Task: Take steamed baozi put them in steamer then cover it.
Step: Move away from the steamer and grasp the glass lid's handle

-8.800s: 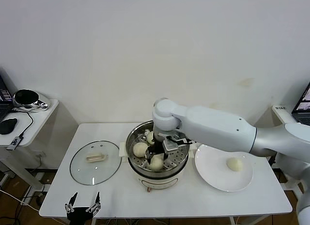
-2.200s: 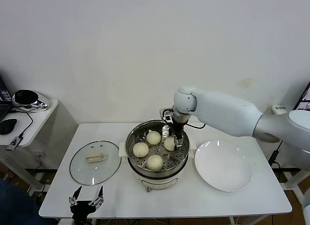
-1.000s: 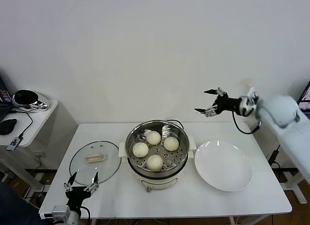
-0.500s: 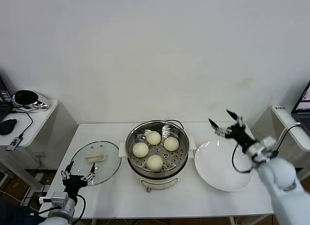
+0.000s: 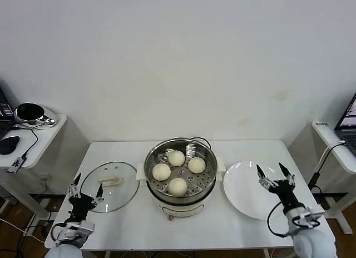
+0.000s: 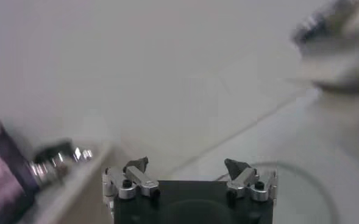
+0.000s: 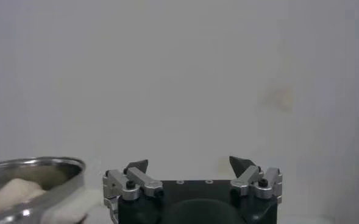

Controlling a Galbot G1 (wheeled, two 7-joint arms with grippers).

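White table (image 5: 222,222) carries the steamer (image 5: 181,196); all four baozi (image 5: 177,185) sit inside it. Beside it, lid (image 5: 109,186) is unplaced; I must still cover. Left gripper (image 5: 84,194) near lid and right gripper (image 5: 275,177) over plate (image 5: 245,199) both gape, empty.

steamer (image 5: 181,158): shiny perforated steel | baozi (image 5: 177,158): smooth matt dough | lid (image 5: 108,185): clear glossy glass | plate (image 5: 245,199): glossy white | worktop (image 5: 222,227): matt white

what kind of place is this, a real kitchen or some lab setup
Probably a lab or test room rather than a kitchen: a bare white wall, a plain white table holding only the steamer, its glass lid and a plate, and side desks with a laptop and mouse.
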